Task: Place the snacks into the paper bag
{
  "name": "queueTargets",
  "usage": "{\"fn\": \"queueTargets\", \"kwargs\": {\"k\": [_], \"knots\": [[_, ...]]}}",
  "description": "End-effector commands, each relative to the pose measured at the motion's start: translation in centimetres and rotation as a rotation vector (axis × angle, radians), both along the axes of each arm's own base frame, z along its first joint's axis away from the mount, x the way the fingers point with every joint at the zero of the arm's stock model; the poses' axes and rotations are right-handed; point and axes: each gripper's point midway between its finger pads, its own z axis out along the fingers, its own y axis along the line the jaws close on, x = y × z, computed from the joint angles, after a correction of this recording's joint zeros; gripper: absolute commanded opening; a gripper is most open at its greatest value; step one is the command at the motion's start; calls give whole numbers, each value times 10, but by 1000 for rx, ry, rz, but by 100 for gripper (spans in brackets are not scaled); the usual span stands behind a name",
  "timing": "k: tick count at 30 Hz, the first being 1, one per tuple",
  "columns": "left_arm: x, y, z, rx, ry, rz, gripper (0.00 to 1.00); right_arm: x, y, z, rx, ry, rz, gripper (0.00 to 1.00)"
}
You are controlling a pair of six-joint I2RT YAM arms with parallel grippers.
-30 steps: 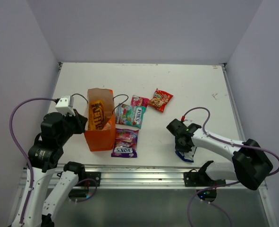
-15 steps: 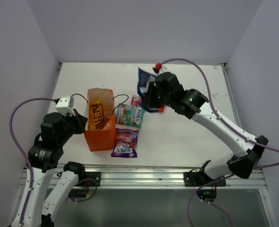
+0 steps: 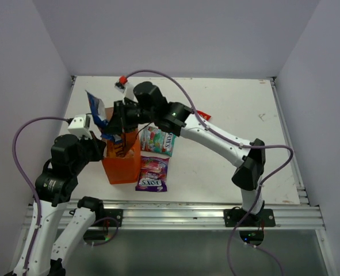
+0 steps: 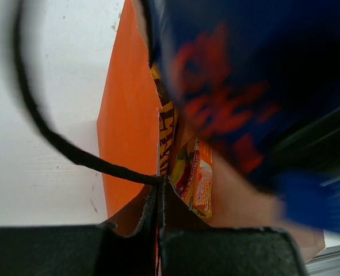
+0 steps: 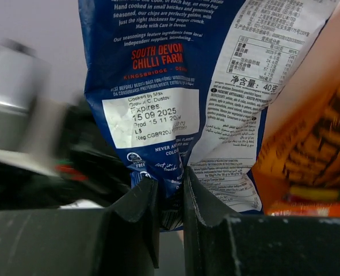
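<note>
The orange paper bag (image 3: pixel 123 165) stands upright at the left. My left gripper (image 3: pixel 104 150) is shut on the paper bag's rim (image 4: pixel 136 214), beside a dark cord handle (image 4: pixel 54 140). Inside the bag lie a yellow Honey Dijon packet (image 4: pixel 167 131) and a small orange packet (image 4: pixel 200 185). My right gripper (image 3: pixel 109 122) is shut on the bottom edge of a blue-white packet (image 5: pixel 158 86), which hangs over the bag's left rim (image 3: pixel 95 108). A teal Fox's packet (image 3: pixel 161 140), a purple Fox's packet (image 3: pixel 152 174) and a red packet (image 3: pixel 203 115) lie on the table.
The right arm (image 3: pixel 210 135) stretches across the table's middle, over the packets lying there. White walls close the table on three sides, and a metal rail (image 3: pixel 175 214) runs along the near edge.
The right arm has swung left from the table's back middle with the blue-white packet, which now hangs over the bag. The left arm has not moved.
</note>
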Motion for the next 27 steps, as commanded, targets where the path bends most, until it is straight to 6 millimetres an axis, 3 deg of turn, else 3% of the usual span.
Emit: {"fn": "queueTargets", "kwargs": {"k": [1,9,14,16,17,18,21,24,27], "knots": [[3,-1,16,10,-46,-13,0,-36,5,-8,11,89,97,0],[4,-1,16,13,-43,-14,0,-47,-24,-49,-218,67,-18,0],[4,-1,15,15,-40,-15,0,-38,-44,-69,-397,16,-145,0],[4,-1,16,13,-43,-14,0,-35,-43,-79,-434,15,-147,0],[4,-1,15,17,-39,-15,0,-37,-43,-82,-448,15,-137,7],[4,-1,16,16,-42,-15,0,-37,-42,-86,-459,10,-131,26],[4,-1,16,18,-41,-16,0,-34,-40,-78,-459,-28,-128,49],[5,5,17,32,-47,16,0,-30,-43,-50,-424,-101,-138,50],[5,8,18,39,-48,31,0,-30,-50,-15,-351,-153,-148,60]]}}
